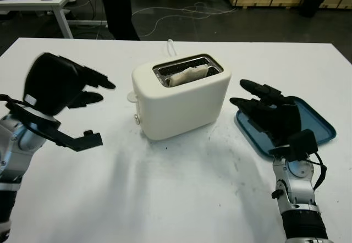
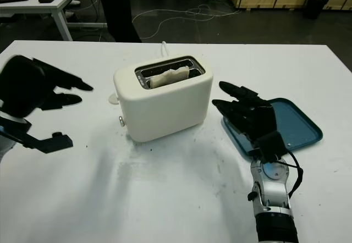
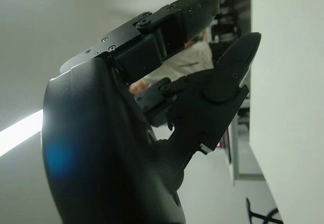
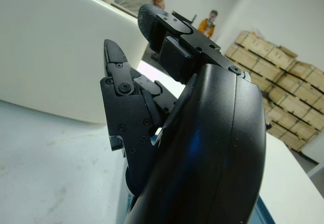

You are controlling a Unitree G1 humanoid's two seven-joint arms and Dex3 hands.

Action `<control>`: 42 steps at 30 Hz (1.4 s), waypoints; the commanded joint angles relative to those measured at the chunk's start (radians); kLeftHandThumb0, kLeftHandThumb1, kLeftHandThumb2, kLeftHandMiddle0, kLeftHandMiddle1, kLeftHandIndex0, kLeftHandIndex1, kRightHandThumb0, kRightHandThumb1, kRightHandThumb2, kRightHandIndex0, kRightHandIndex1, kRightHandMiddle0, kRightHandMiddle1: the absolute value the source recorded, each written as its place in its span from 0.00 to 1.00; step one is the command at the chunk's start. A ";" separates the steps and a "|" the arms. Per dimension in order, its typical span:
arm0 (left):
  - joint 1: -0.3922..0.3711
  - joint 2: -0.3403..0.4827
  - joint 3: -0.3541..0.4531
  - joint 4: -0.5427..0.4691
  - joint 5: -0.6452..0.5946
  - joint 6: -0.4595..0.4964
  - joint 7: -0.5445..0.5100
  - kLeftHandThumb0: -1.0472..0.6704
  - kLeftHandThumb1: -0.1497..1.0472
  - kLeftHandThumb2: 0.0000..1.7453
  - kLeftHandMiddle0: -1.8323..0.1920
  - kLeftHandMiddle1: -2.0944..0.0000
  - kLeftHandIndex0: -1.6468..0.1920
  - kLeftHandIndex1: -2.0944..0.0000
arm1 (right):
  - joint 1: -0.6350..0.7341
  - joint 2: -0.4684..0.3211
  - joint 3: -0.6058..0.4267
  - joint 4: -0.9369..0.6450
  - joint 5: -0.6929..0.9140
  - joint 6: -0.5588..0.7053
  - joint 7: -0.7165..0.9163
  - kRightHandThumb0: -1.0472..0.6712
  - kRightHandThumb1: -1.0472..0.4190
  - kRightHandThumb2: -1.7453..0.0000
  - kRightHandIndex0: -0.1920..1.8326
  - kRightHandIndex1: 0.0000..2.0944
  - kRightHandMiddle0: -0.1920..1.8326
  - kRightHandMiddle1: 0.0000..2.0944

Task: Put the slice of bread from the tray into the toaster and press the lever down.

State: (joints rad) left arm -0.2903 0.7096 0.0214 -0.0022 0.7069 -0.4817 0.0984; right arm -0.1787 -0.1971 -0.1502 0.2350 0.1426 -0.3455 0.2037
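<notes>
Bread (image 1: pixel 188 76) already sits in the toaster (image 1: pixel 181 97), tray (image 1: pixel 313 123) bare, so only the lever's left; left hand (image 1: pixel 66 86) and right hand (image 1: pixel 267 111) both open, holding nothing.

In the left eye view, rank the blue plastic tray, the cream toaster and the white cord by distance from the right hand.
1. Blue plastic tray: under the open right hand.
2. Cream toaster: beside it, table centre.
3. White cord: behind the toaster.

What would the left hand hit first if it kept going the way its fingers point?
Probably the toaster: the open left hand points at its near end, though its height is hard to judge.
</notes>
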 commanded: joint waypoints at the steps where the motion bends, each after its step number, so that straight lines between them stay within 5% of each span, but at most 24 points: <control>1: -0.027 0.003 -0.021 0.027 0.026 -0.017 0.025 0.43 0.56 0.00 0.21 0.79 0.13 0.98 | -0.014 -0.009 -0.003 -0.013 0.001 0.020 0.001 0.47 0.09 0.98 0.61 0.06 0.55 0.01; 6: -0.043 -0.013 -0.053 0.066 0.053 -0.020 0.057 0.38 0.60 0.00 0.30 0.62 0.13 1.00 | -0.018 -0.013 -0.005 -0.007 -0.006 0.011 0.003 0.48 0.09 0.98 0.60 0.06 0.55 0.01; 20: -0.066 -0.061 -0.082 0.103 0.124 0.030 0.199 0.26 0.69 0.01 0.25 0.62 0.08 0.98 | -0.007 -0.017 -0.011 -0.024 -0.008 0.030 0.003 0.47 0.09 0.99 0.61 0.05 0.55 0.00; 25: -0.065 -0.081 -0.084 0.112 0.138 0.052 0.247 0.30 0.73 0.01 0.25 0.57 0.05 0.98 | 0.000 -0.018 -0.009 -0.035 -0.017 0.045 -0.003 0.45 0.09 0.99 0.61 0.05 0.55 0.00; 42: -0.048 -0.128 -0.089 0.012 0.094 0.213 0.074 0.42 0.70 0.00 0.27 0.52 0.06 0.98 | 0.015 -0.016 -0.014 -0.041 -0.013 0.035 0.011 0.46 0.09 0.99 0.60 0.04 0.55 0.00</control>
State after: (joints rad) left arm -0.3413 0.5833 -0.0630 0.0222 0.8176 -0.2841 0.1893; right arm -0.1697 -0.2088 -0.1572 0.2118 0.1229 -0.3121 0.2156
